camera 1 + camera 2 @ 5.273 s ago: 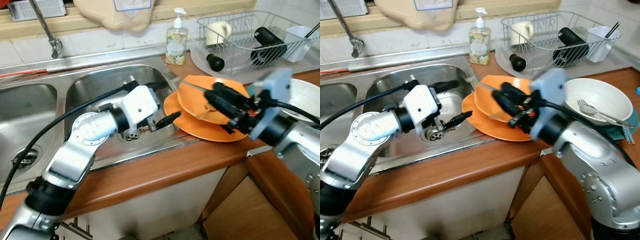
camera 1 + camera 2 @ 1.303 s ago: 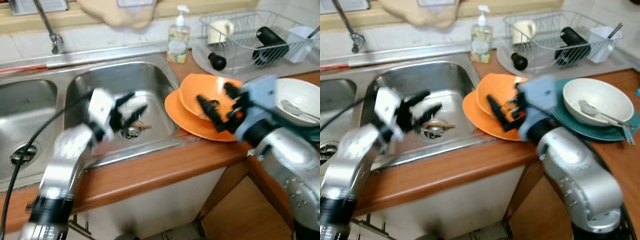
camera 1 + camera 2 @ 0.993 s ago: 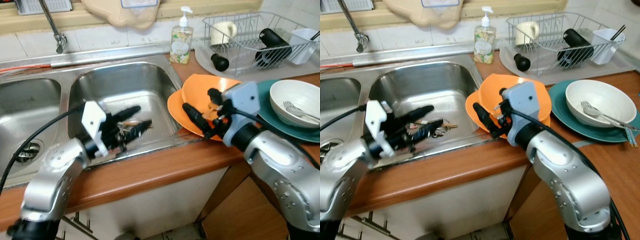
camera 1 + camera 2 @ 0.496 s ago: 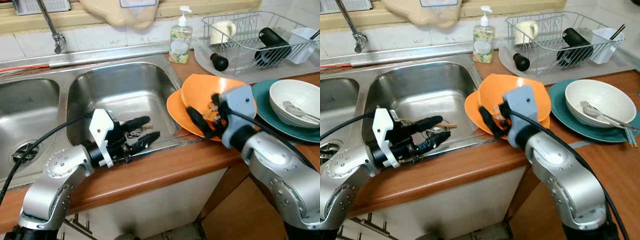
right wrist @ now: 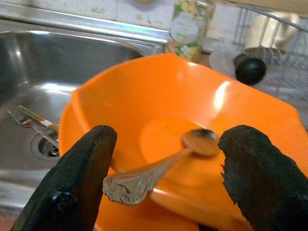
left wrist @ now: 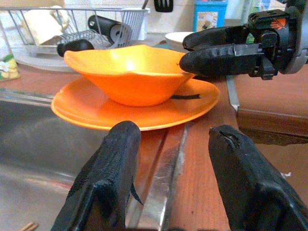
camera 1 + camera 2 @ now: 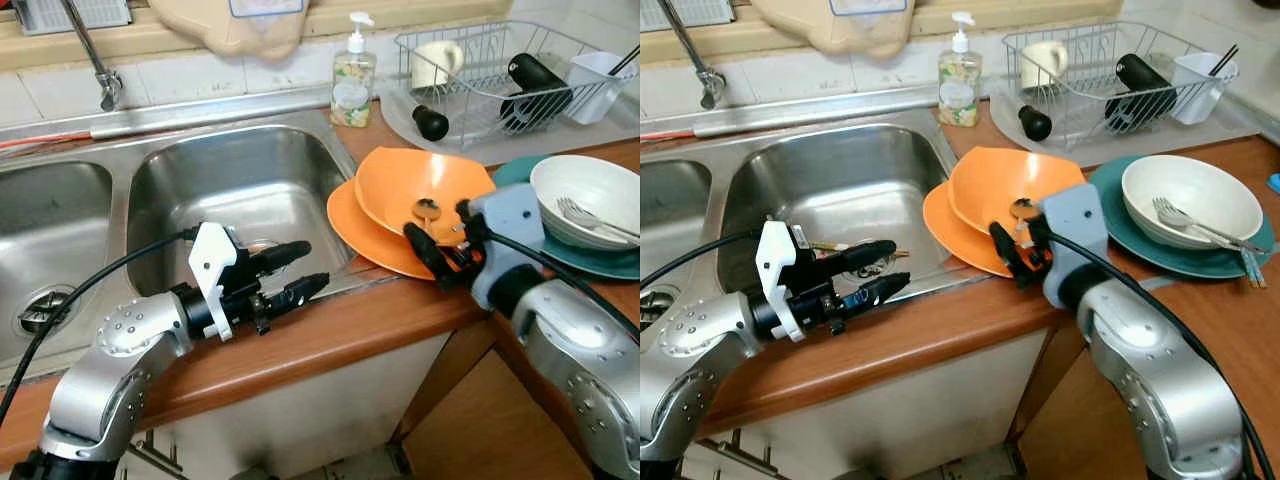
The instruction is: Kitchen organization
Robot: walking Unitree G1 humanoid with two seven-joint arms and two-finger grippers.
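An orange bowl sits on an orange plate on the wooden counter, right of the sink. A metal spoon lies inside the bowl, handle toward the front rim. My right gripper hovers open at the bowl's front rim, one finger on each side of the spoon handle without touching it. Over the sink's front edge my left gripper stands open and empty, pointing at the plate.
A double steel sink holds a fork near its drain. Behind stand a soap bottle and a dish rack with a mug and cups. A white bowl with a fork rests on a teal plate at right.
My left gripper has come down from over the sink basin to its front edge. My right gripper has drawn back from over the bowl to its front rim; the spoon now lies uncovered.
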